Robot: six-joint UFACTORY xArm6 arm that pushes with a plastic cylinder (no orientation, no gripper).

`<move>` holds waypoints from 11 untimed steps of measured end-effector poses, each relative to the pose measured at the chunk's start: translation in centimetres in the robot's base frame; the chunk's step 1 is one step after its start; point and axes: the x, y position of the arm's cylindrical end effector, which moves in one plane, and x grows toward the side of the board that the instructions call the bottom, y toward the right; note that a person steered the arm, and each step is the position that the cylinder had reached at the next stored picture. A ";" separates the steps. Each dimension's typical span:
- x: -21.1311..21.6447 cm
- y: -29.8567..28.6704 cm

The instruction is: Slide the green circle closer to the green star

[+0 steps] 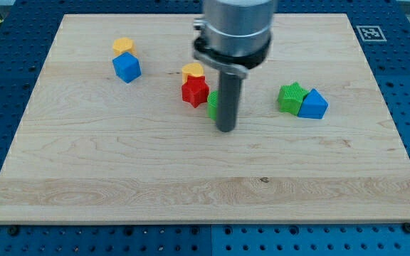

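Camera view, single frame. The wooden worktop (119, 163) lies flat on a blue perforated base. The arm comes in from the view's top, and its dark rod stands upright near the middle of the board. There is no pincer on this arm, so no open or closed state applies; the rod is the only working end.

The tip (225, 129) rests on the board, touching or just beside the green circle (213, 104). Most of that block is hidden behind the rod; only a green sliver shows at the rod's left edge, so its round shape cannot be confirmed from here. Just to its upper left sits the red star (195, 91), with a yellow block (192, 71) touching it at the top.

The green star (291, 97) lies toward the view's right, touching a blue block (313, 104) on its right side. A clear stretch of bare wood separates the green circle from the green star.

At the view's upper left, a second yellow block (123, 46) and a blue cube (127, 67) sit together, well apart from the work.

Assessment: the task appears unfinished. The tip looks to stand on the circle's right-hand side, which is the wrong side for a rightward push. It would likely need to get round to the circle's left before pushing toward the star.
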 end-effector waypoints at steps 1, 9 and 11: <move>-0.9 -3.8; -3.2 7.1; -5.5 3.2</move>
